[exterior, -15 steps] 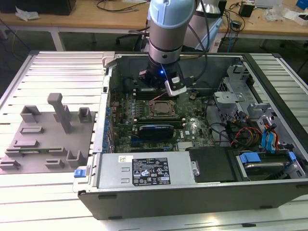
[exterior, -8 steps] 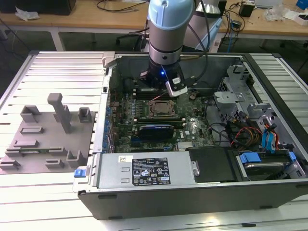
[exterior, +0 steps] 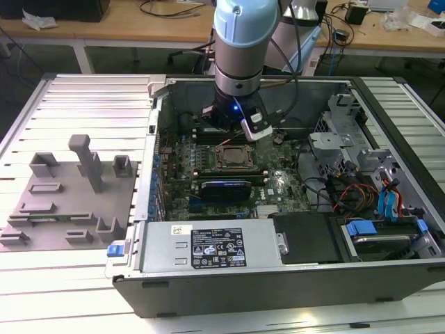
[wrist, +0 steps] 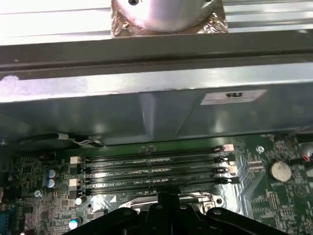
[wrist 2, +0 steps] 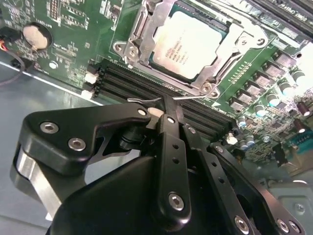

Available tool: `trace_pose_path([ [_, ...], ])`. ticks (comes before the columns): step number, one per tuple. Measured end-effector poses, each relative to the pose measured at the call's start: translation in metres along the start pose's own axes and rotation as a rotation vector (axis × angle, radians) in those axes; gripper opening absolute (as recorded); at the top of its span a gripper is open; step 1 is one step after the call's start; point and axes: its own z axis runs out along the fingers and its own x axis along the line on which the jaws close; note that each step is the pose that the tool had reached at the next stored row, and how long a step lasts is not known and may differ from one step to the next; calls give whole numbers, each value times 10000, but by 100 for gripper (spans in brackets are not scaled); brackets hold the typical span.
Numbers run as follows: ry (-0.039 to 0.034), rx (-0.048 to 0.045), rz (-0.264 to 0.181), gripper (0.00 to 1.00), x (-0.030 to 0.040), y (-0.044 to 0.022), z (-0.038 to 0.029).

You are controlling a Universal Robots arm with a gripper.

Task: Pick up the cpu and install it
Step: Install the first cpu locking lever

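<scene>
The cpu [wrist 2: 188, 41], a square chip with a silvery-white top, lies flat inside the metal socket frame [wrist 2: 142, 34] on the green motherboard. In the exterior view the socket [exterior: 233, 157] sits mid-board in the open computer case, and my gripper [exterior: 231, 129] hangs just behind it. In the second wrist view my gripper [wrist 2: 166, 106] has its black fingers pressed together, with the tips at the thin wire socket lever [wrist 2: 195, 96] beside the frame. I cannot tell whether the wire is clamped between them. The gripper's [wrist: 168, 203] linkage also shows in the first wrist view.
Black memory slots [wrist: 151, 169] run along the socket beside the case wall [wrist: 146, 112]. A power supply [exterior: 208, 247] lies along the case's near side, and drive bays with blue tabs [exterior: 386, 223] and cables [exterior: 348, 191] fill the exterior view's right. A grey fixture plate [exterior: 66, 202] sits on that view's left.
</scene>
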Motion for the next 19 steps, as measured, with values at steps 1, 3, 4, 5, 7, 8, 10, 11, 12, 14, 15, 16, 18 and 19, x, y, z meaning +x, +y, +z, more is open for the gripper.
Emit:
trace_pose_path([
  [1,41,-4,-142,11,1,6,14],
  [3,94,-5,-321,11,-4,11,27],
  [4,104,-6,-352,11,-16,11,29],
  [5,112,-8,-380,11,-42,12,33],
  [7,120,-6,-407,11,-97,14,37],
  [8,121,-6,-408,11,-106,14,38],
  [10,119,-8,-409,11,-107,15,39],
  [11,107,-11,-414,11,-107,14,45],
  [12,77,-7,-423,11,-107,11,54],
  [14,12,10,-443,11,-106,2,81],
  [15,8,35,-443,11,-106,1,89],
  [16,6,79,-444,11,-105,2,98],
  [18,1,183,-449,11,-103,27,119],
  [19,1,195,-449,11,-102,41,125],
])
